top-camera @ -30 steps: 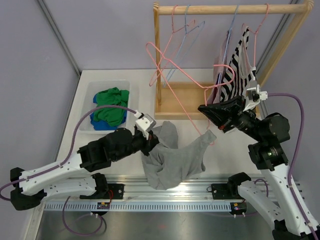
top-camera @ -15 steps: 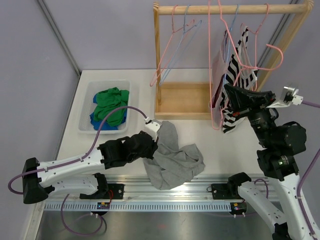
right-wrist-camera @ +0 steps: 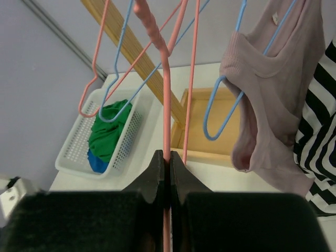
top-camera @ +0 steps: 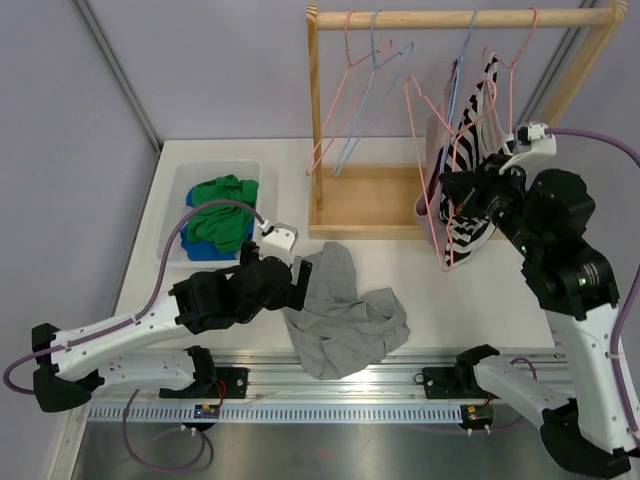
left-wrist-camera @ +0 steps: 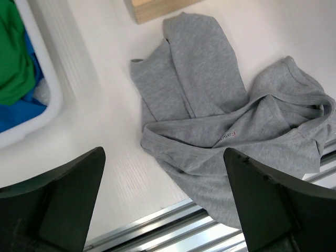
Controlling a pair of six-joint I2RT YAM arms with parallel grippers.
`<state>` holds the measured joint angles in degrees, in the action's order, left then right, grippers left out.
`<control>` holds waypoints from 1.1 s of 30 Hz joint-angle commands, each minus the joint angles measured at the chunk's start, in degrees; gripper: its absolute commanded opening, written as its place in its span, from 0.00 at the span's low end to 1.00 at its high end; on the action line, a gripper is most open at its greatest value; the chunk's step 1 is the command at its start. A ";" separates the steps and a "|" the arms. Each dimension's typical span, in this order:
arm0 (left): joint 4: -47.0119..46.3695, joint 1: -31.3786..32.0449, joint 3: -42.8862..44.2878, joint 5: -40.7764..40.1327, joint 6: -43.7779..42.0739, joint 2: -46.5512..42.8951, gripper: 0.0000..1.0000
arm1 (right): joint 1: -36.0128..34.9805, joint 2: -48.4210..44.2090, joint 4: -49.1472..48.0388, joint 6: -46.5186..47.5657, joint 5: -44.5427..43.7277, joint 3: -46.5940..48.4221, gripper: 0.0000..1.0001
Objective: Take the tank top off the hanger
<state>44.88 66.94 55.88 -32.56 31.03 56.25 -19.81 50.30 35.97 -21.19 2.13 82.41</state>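
Observation:
The grey tank top (top-camera: 345, 315) lies crumpled on the table near the front rail, off any hanger; in the left wrist view the tank top (left-wrist-camera: 220, 121) spreads out under the fingers. My left gripper (top-camera: 295, 272) hovers open over its left edge, and the left gripper (left-wrist-camera: 164, 152) holds nothing. The bare pink hanger (top-camera: 424, 150) is raised in front of the wooden rack, its hook below the rail. My right gripper (top-camera: 450, 190) is shut on its wire; in the right wrist view the right gripper (right-wrist-camera: 168, 157) pinches the pink hanger (right-wrist-camera: 166, 105).
A wooden rack (top-camera: 460, 17) stands at the back with pink and blue hangers, a striped garment (top-camera: 470, 150) and a pink garment (right-wrist-camera: 262, 105). A white basket (top-camera: 175, 240) with green and blue clothes sits at the left. The metal rail (left-wrist-camera: 173, 223) runs along the near edge.
My left gripper opened and let go of the tank top, which now rests on the table. The right arm moved the pink hanger away from it, back toward the rack.

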 commanded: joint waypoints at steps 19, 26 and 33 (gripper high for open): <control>10.31 -0.05 3.81 -7.35 -1.32 -8.17 0.99 | 0.04 48.65 21.15 10.20 -14.70 59.67 0.00; 7.24 -0.05 2.05 -6.03 -2.02 -6.42 0.99 | -4.77 54.72 20.55 11.08 -17.06 62.26 0.00; 6.89 -0.05 2.31 -5.85 -2.11 -5.18 0.99 | -10.24 57.27 18.09 10.29 -22.08 60.32 0.00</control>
<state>54.61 66.94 58.35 -37.95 29.45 51.16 -28.58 107.50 54.96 -11.27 -16.58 142.39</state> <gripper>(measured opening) 0.987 0.031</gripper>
